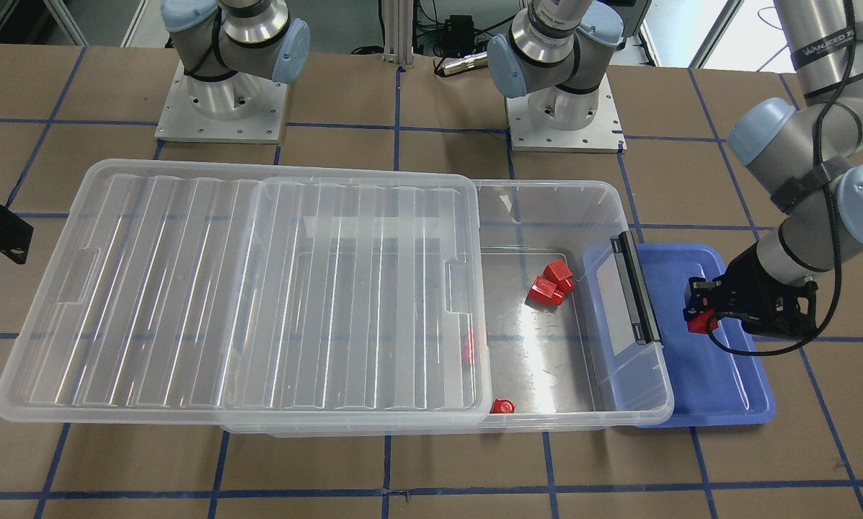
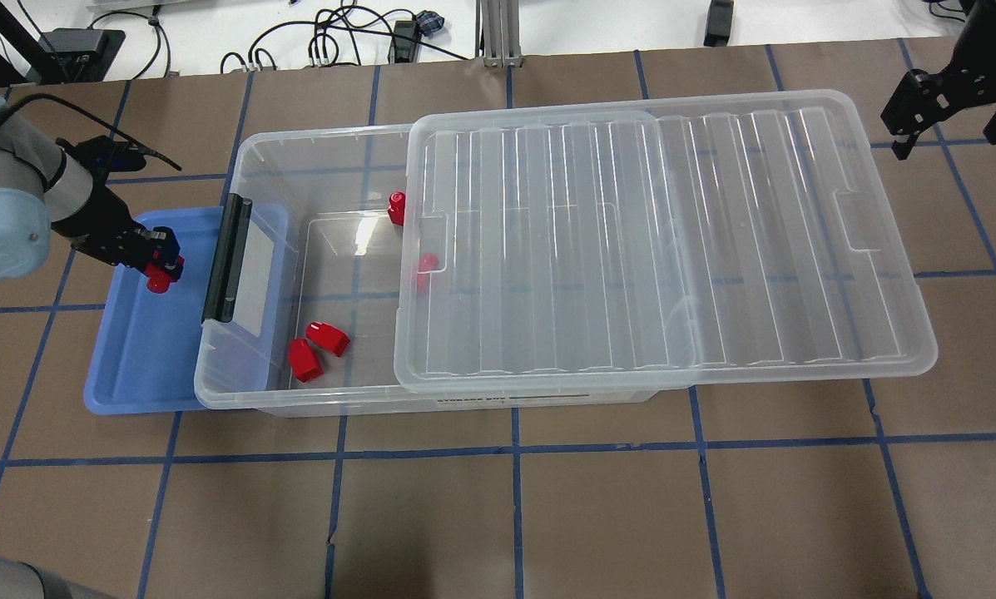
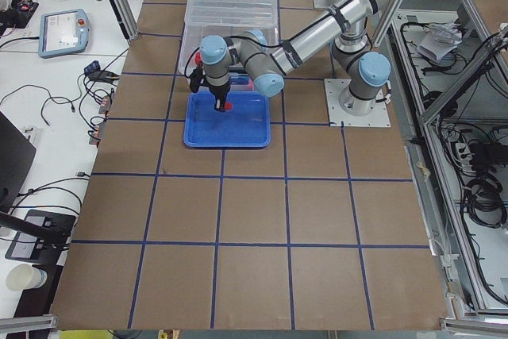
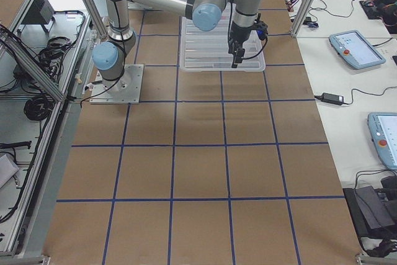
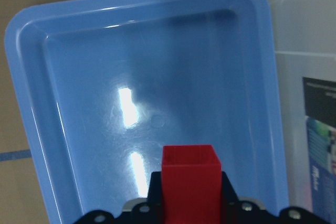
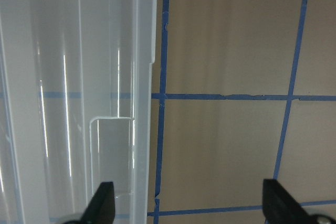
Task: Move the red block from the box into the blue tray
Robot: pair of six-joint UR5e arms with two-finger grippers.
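My left gripper is shut on a red block and holds it just above the blue tray, near the box end. The left wrist view shows the block between the jaws over the tray floor. In the overhead view, the block hangs over the tray. The clear box holds several more red blocks. Its ribbed lid is slid aside, leaving that end uncovered. My right gripper is open and empty beyond the lid's far end.
The box's black latch bar overhangs the tray's inner edge. Two red blocks lie together on the box floor, and others sit near the lid's edge. The brown table has blue tape lines.
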